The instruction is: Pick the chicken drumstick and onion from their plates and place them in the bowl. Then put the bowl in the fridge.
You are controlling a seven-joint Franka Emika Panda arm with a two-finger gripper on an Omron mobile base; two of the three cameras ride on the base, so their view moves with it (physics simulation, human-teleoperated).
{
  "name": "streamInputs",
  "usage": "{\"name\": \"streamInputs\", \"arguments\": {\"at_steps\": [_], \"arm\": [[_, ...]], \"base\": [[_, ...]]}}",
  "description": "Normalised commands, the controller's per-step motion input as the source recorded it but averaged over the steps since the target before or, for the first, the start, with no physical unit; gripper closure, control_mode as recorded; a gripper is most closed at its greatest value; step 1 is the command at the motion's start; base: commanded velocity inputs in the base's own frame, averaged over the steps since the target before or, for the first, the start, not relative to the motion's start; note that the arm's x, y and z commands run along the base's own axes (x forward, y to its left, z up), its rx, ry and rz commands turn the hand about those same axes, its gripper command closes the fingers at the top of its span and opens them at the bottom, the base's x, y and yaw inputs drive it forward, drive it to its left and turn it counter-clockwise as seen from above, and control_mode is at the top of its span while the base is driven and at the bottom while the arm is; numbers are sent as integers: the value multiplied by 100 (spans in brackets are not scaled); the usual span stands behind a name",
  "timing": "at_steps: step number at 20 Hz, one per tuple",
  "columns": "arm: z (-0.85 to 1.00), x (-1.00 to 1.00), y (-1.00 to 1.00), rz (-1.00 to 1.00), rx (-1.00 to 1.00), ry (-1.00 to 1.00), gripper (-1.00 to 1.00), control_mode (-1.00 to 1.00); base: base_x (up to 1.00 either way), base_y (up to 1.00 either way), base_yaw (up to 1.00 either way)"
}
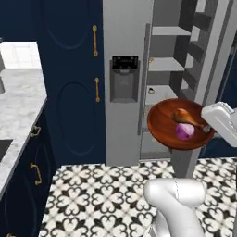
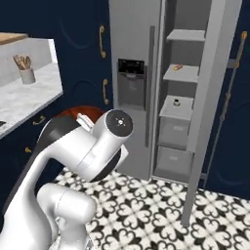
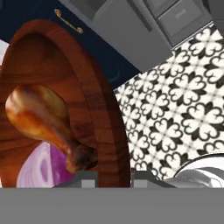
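Loading step looks done: 1 chicken drumstick (image 1: pixel 186 115) + 1 onion (image 1: pixel 185 131) lie touching inside the 1 bowl (image 1: pixel 162 121), which is held up in the air in front of the fridge (image 1: pixel 126 55), whose right door is open w/ grey shelves showing. Gripper (image 3: pixel 113 178) clamped on the bowl rim, one fingertip either side in hand view. Left to do, by my read: carry bowl far-right onto a shelf, release.

No legible text, seemingly, anywhere.
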Motion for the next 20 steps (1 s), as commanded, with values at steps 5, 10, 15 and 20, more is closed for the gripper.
{"name": "streamInputs", "arguments": {"at_steps": [5, 10, 15, 20], "arm": [[0, 0, 0, 0, 0, 0, 100, 100], [0, 0, 0, 0, 0, 0, 100, 100], [0, 0, 0, 0, 0, 0, 100, 100], [0, 0, 0, 0, 0, 0, 100, 100]], "base": [[99, 44, -58], [40, 37, -43], [69, 58, -39], [100, 37, -44]]}}
